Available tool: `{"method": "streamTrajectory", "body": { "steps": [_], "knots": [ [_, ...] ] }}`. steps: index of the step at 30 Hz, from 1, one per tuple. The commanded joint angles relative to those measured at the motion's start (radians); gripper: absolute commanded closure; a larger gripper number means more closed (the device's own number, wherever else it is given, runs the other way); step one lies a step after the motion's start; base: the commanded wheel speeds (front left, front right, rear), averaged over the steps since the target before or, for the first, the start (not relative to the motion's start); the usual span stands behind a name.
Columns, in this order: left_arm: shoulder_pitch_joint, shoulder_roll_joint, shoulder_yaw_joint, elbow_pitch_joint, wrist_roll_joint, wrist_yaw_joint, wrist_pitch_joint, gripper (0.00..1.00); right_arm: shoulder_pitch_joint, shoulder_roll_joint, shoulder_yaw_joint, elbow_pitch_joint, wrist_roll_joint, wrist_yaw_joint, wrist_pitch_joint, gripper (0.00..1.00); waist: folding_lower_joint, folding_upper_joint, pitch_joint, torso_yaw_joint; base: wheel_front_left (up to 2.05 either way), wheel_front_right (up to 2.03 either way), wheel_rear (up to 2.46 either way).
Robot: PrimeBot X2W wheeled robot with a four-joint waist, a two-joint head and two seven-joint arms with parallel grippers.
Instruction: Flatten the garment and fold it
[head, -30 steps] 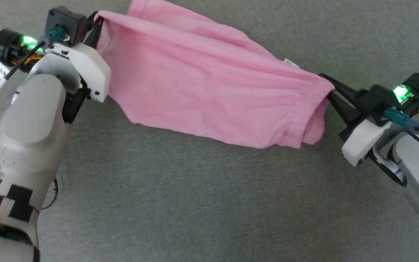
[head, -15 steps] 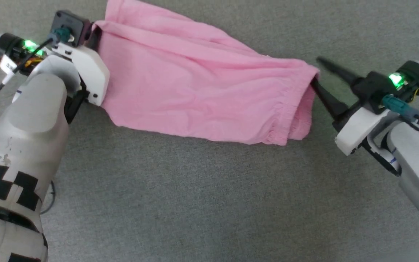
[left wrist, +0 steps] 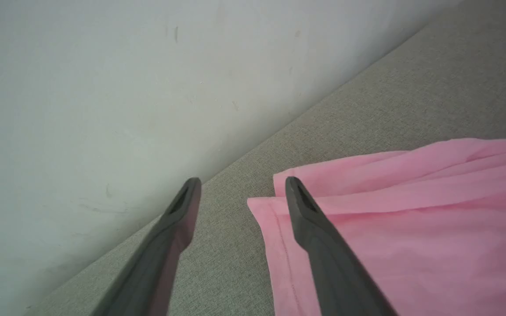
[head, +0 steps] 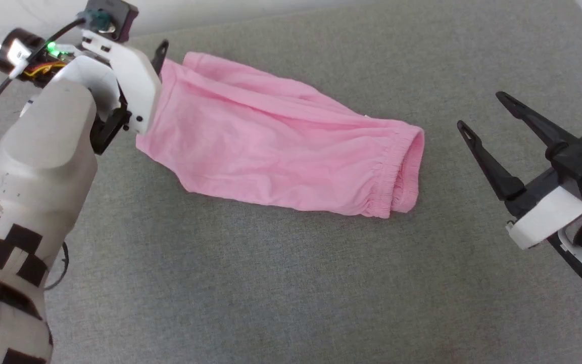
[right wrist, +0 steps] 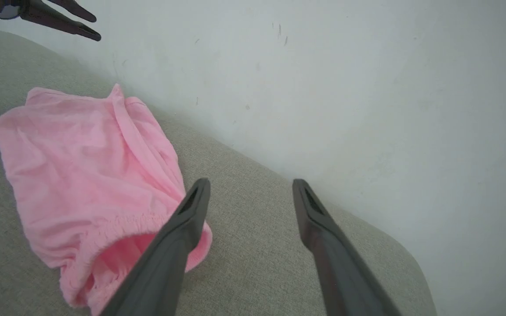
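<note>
Pink on grey here: the garment (head: 281, 151) lies loose on the grey cloth surface (head: 271, 283), a bubblegum-pink shorts-like piece stretched out sideways, slanting from upper left to lower right in the head view. Its gathered elastic waistband (head: 397, 177) sits at the right end, gaping open like a mouth; the stitched hem (left wrist: 279, 245) lies at the left end, near the pale wall (left wrist: 103, 87). It's not flat; long soft ridges run along its length, and the cloth is doubled over along the far side.

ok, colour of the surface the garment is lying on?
Grey woven fabric surface, plain, under the pink garment. Clearest in the head view.
</note>
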Motion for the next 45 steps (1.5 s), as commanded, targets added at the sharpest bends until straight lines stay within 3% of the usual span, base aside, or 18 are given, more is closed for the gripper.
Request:
{"method": "streamTrajectory", "body": {
  "steps": [1,7,10,15,24,25,26,31,36,40,43,44,45],
  "knots": [
    [-0.01,0.012,-0.033,-0.021,-0.041,-0.007,0.08,0.0,0.029,0.005,-0.02,-0.029,-0.012,-0.002,0.014,0.0,0.0002,0.0,-0.032,0.001,0.0,0.0,0.0],
    [-0.025,0.092,-0.169,-0.162,-0.249,-0.007,0.463,0.0,0.08,0.037,-0.061,-0.113,-0.031,-0.002,0.056,0.0,0.0002,0.0,-0.015,-0.029,0.0,0.0,0.0],
    [-0.037,0.14,-0.212,-0.22,-0.323,-0.007,0.582,0.0,0.087,0.058,-0.06,-0.13,-0.036,-0.002,0.067,0.0,0.0002,0.0,0.007,-0.05,0.0,0.0,0.0],
    [-0.04,0.186,-0.265,-0.247,-0.381,-0.007,0.699,0.0,0.074,0.09,-0.04,-0.127,-0.033,-0.002,0.068,0.0,0.0002,0.0,0.049,-0.092,0.0,0.0,0.0],
    [0.001,0.208,-0.33,-0.22,-0.418,-0.007,0.789,0.0,0.036,0.125,-0.004,-0.069,-0.013,-0.002,0.044,0.0,0.0002,0.0,0.089,-0.139,0.0,0.0,0.0],
    [0.005,0.211,-0.341,-0.224,-0.421,-0.007,0.795,0.57,0.031,0.124,-0.002,-0.064,-0.008,-0.002,0.043,0.0,0.0002,0.0,0.089,-0.14,0.0,0.0,0.0],
    [0.007,0.211,-0.347,-0.229,-0.424,-0.007,0.796,1.0,0.025,0.12,0.0,-0.058,-0.003,-0.002,0.044,0.0,0.0002,0.0,0.087,-0.139,0.0,0.0,0.0],
    [0.001,0.213,-0.357,-0.247,-0.44,-0.007,0.758,1.0,-0.043,0.085,0.013,-0.059,0.031,-0.002,0.094,0.0,0.0002,0.0,0.062,-0.125,0.0,0.0,0.0],
    [-0.008,0.2,-0.364,-0.261,-0.447,-0.007,0.704,1.0,-0.165,0.036,0.08,-0.106,0.162,-0.002,0.233,0.0,0.0002,0.0,0.031,-0.106,0.0,0.0,0.0],
    [-0.003,0.191,-0.376,-0.268,-0.453,-0.007,0.673,1.0,-0.259,0.029,0.149,-0.111,0.303,-0.002,0.457,0.0,0.0002,0.0,0.012,-0.097,0.0,0.0,0.0],
    [0.0,0.187,-0.385,-0.27,-0.458,-0.007,0.658,1.0,-0.298,0.068,0.179,-0.078,0.437,-0.002,0.677,0.0,0.0002,0.0,0.004,-0.095,0.0,0.0,0.0],
    [0.0,0.187,-0.385,-0.27,-0.458,-0.007,0.658,1.0,-0.298,0.068,0.179,-0.078,0.437,-0.002,0.677,0.0,0.0002,0.0,0.004,-0.095,0.0,0.0,0.0],
    [-0.001,0.187,-0.387,-0.27,-0.46,-0.007,0.654,1.0,-0.31,0.084,0.174,-0.055,0.468,-0.002,0.743,0.0,0.0002,0.0,0.004,-0.094,0.0,0.0,0.0]
  ]
}}
